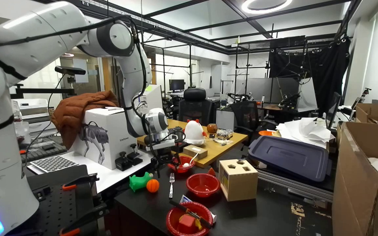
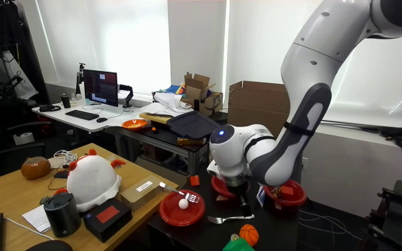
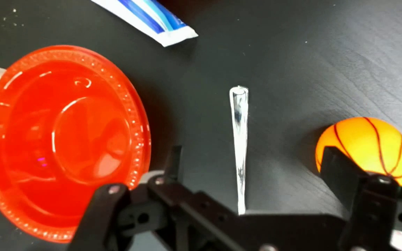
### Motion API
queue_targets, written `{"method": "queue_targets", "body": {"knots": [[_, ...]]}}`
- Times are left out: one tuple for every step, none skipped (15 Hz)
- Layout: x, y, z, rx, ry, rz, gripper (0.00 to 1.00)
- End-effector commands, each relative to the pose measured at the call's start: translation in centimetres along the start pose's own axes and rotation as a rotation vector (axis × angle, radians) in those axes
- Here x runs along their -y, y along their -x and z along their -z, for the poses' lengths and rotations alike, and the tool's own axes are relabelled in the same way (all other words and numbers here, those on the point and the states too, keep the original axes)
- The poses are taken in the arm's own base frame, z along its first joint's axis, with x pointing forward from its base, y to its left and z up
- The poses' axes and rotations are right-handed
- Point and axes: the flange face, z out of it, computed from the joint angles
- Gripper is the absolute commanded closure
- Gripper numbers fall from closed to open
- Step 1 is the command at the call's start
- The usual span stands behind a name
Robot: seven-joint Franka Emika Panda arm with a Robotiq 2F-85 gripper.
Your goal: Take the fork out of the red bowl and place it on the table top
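One fork [image 3: 241, 139] lies flat on the dark table [image 3: 274, 55], between an orange ball [image 3: 372, 141] and a shiny bowl [image 3: 65, 143], while a second fork [image 2: 191, 197] leans in a red bowl [image 2: 181, 218], its tines beside a white ball [image 2: 183, 203] and its handle over the rim. The end effector [image 3: 253, 158] hangs above the first fork, fingers [image 3: 342, 177] spread wide and holding nothing.

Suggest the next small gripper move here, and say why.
I would probably raise the gripper straight up, jaws open: in the wrist view the silver fork shows between them, lying on the table top and ungripped. In an exterior view, a second fork rests partly in a red bowl; if that one is meant, lifting should help too.
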Motion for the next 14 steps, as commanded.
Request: {"method": "queue_targets", "body": {"knots": [[-3.0,4.6,5.6,-0.004,-0.108,-0.095,0.00],[-3.9,5.5,7.0,-0.012,-0.142,-0.121,0.00],[-4.7,6.6,8.3,-0.012,-0.167,-0.163,0.00],[-5.4,7.4,9.6,-0.023,-0.197,-0.196,0.00],[-6.0,8.2,11.0,-0.029,-0.220,-0.238,0.00],[-6.5,9.0,12.3,-0.044,-0.243,-0.277,0.00],[-6.8,9.7,13.6,-0.057,-0.276,-0.313,0.00],[-7.0,10.4,15.2,-0.075,-0.294,-0.361,0.00],[-7.2,10.9,16.6,-0.091,-0.320,-0.390,0.00],[-7.2,11.5,18.0,-0.114,-0.329,-0.423,0.00],[-7.3,12.1,19.2,-0.132,-0.336,-0.451,0.00],[-7.4,12.7,20.4,-0.150,-0.347,-0.474,0.00],[-7.4,13.4,21.5,-0.165,-0.355,-0.500,0.00],[-7.5,14.1,22.5,-0.185,-0.354,-0.521,0.00]]}}
